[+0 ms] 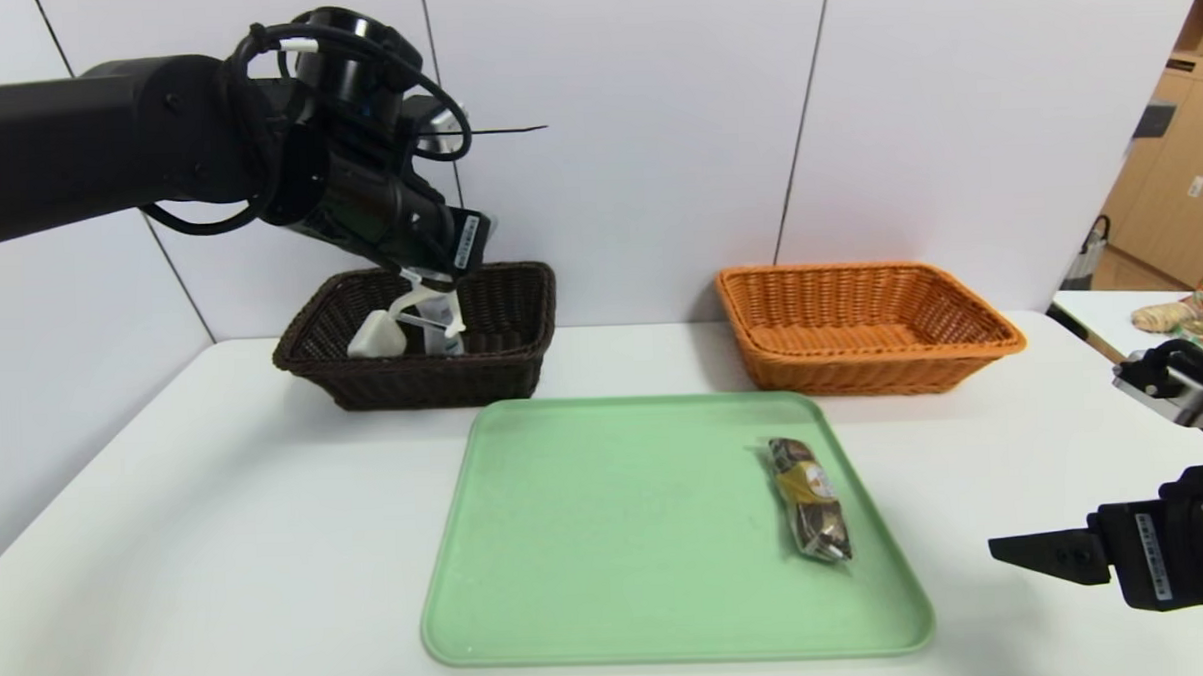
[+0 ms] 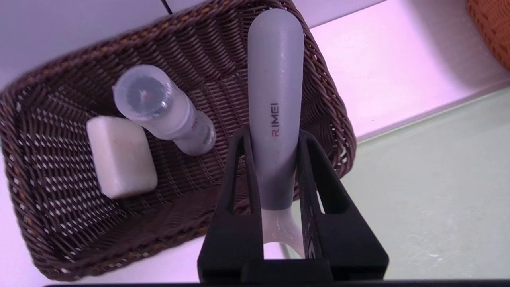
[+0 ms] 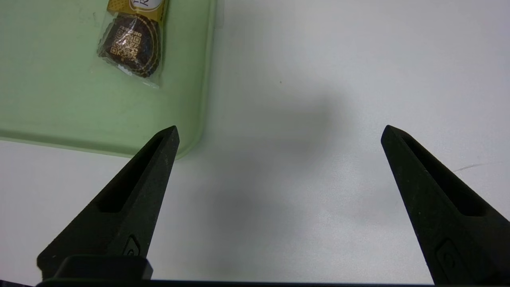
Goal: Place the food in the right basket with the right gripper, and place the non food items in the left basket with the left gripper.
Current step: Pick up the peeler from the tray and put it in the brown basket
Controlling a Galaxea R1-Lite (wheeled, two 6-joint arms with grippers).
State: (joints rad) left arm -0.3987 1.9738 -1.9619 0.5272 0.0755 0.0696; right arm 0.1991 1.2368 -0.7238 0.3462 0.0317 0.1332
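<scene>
My left gripper [image 1: 427, 280] [image 2: 273, 135] is shut on a grey-handled tool [image 2: 275, 99] [image 1: 443, 322] printed "RIMEI". It is held handle-up over the dark brown left basket [image 1: 507, 366] [image 2: 59, 247], and the tool's white forked end hangs down. A white capped bottle [image 2: 159, 107] [image 1: 373, 338] and a white soap-like block [image 2: 119, 155] lie inside that basket. A brown-and-gold snack packet [image 1: 810, 499] [image 3: 133, 44] lies on the green tray [image 1: 608, 538] [image 3: 48, 99] near its right side. My right gripper [image 1: 1009, 549] [image 3: 279, 133] hovers open and holds nothing, over the table just off the tray's near right corner.
The orange right basket [image 1: 866, 324] stands behind the tray with nothing showing inside. A second table at the far right [image 1: 1091, 311] carries several packaged items [image 1: 1196, 307]. White wall panels rise close behind both baskets.
</scene>
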